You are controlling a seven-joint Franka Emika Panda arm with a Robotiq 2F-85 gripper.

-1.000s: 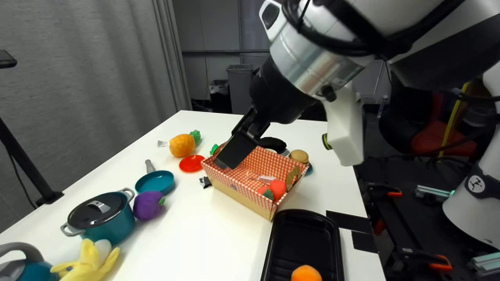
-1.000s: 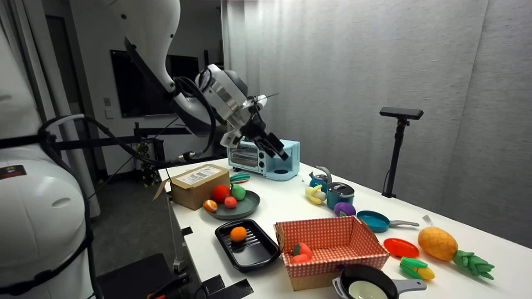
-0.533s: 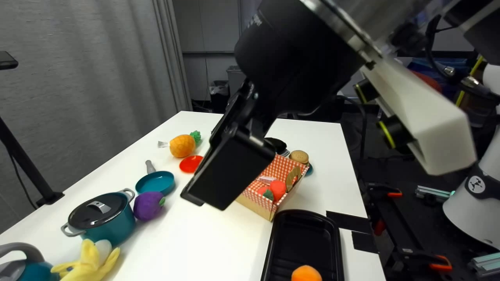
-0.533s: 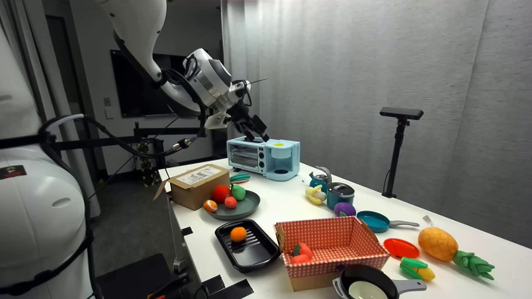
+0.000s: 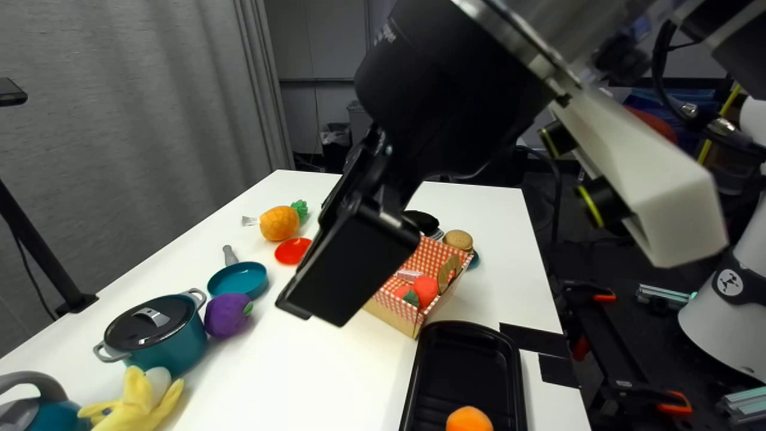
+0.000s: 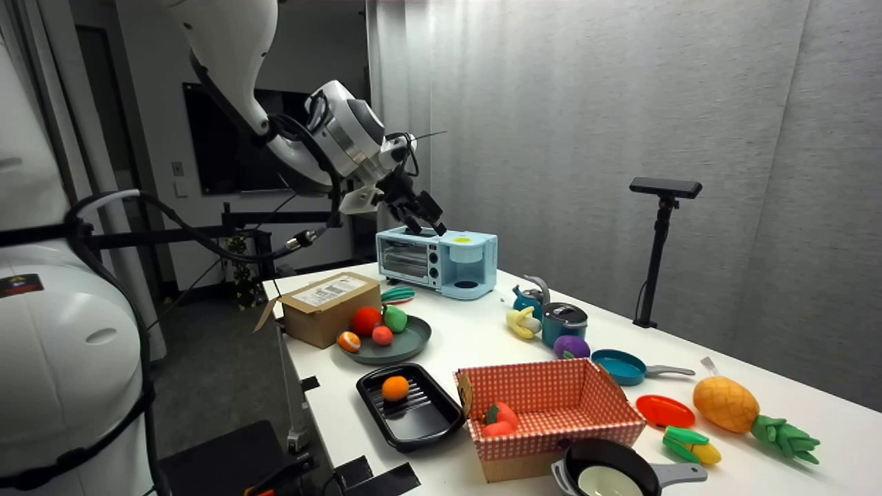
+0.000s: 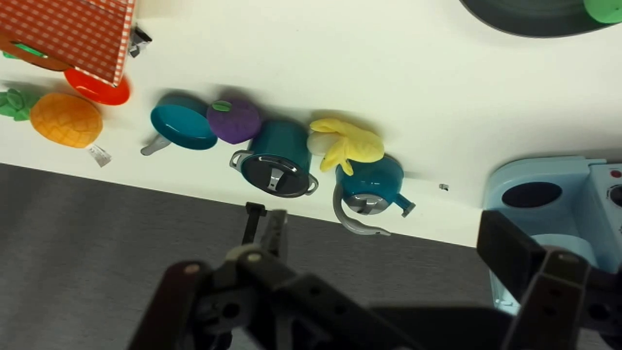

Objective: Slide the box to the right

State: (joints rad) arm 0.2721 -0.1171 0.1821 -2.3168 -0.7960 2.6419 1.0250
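Observation:
The box (image 6: pixel 534 384) is a shallow cardboard basket with red-and-white checked walls. It stands on the white table with red toy food inside, and a dark pan overlaps its near side in an exterior view. In an exterior view (image 5: pixel 432 256) my gripper hides part of it. In the wrist view its corner (image 7: pixel 73 29) shows at the top left. My gripper (image 7: pixel 388 236) is open, with nothing between its fingers. It hangs in the air well away from the box, in front of or above the light-blue toy oven in an exterior view (image 6: pixel 427 227).
A black tray (image 6: pixel 431 430) with an orange stands beside the box. Nearby are a grey plate (image 6: pixel 413 344) of toy fruit, a brown carton (image 6: pixel 324 327), a toy oven (image 6: pixel 475 265), a teal pot (image 6: pixel 561 327), a teal pan (image 6: pixel 620 368) and a dark pan (image 6: pixel 606 458).
Since one second ago, the gripper has moved away from the box, toward the toy oven and higher. It has hardly moved in the last half second. The box has not moved.

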